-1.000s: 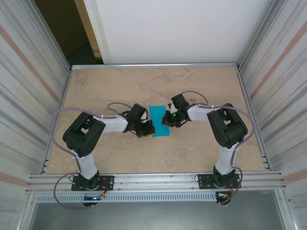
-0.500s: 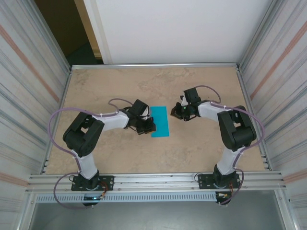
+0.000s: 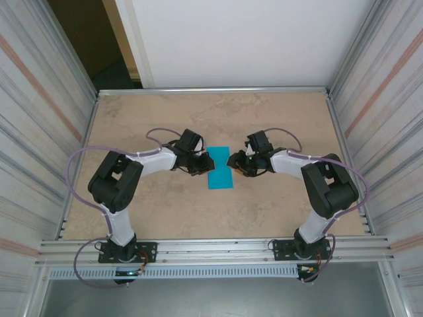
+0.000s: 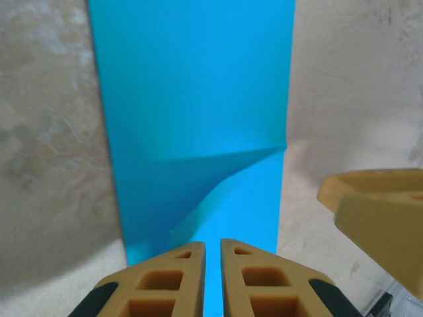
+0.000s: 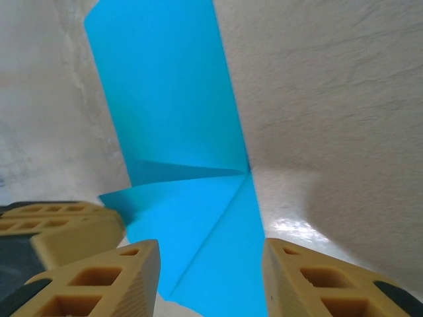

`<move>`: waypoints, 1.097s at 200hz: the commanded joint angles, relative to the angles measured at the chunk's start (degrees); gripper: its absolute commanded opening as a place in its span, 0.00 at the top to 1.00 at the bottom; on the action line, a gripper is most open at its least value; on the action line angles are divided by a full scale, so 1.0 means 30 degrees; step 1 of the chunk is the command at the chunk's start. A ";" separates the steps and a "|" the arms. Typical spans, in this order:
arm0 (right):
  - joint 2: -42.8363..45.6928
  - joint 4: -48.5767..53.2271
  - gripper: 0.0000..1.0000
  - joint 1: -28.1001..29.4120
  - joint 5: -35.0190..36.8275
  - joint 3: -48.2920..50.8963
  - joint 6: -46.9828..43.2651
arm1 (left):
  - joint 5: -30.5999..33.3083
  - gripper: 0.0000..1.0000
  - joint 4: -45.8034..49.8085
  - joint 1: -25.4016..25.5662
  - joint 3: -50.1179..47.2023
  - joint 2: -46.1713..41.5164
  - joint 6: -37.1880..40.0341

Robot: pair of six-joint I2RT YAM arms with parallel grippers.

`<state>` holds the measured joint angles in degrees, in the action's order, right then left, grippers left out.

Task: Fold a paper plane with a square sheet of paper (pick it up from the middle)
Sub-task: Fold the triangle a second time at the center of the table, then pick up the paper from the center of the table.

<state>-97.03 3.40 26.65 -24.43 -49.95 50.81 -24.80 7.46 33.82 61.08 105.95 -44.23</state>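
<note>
This is a robotics lab cell, a closed test bench rather than a home or a shop. A left arm [image 3: 119, 188] and a right arm [image 3: 324, 185], both black and white, are bolted to an aluminium rail [image 3: 211, 249] at the near edge of a beige stone-patterned table [image 3: 165, 115]. Striped curtains wall both sides. A plain white board [image 3: 244, 39] closes the back, and lilac cables [image 3: 70, 175] loop along the arms.
</note>
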 commanded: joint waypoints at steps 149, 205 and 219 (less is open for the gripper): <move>-0.2159 -0.1425 0.72 0.1164 -0.0413 -0.0804 0.2510 | 0.0965 0.85 -0.0349 -0.0609 -0.1792 0.1311 -0.1769; -0.2419 -0.1570 0.78 0.1193 -0.0556 -0.0985 0.2591 | 0.0777 0.85 -0.0460 -0.0603 -0.1766 0.1363 -0.1840; -0.2431 -0.1738 0.79 0.1194 -0.0655 -0.0947 0.2704 | 0.0747 0.85 -0.0438 -0.0623 -0.1728 0.1394 -0.1843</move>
<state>-103.48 -1.17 29.67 -25.39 -51.55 57.95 -25.10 2.48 32.34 57.93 108.42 -49.43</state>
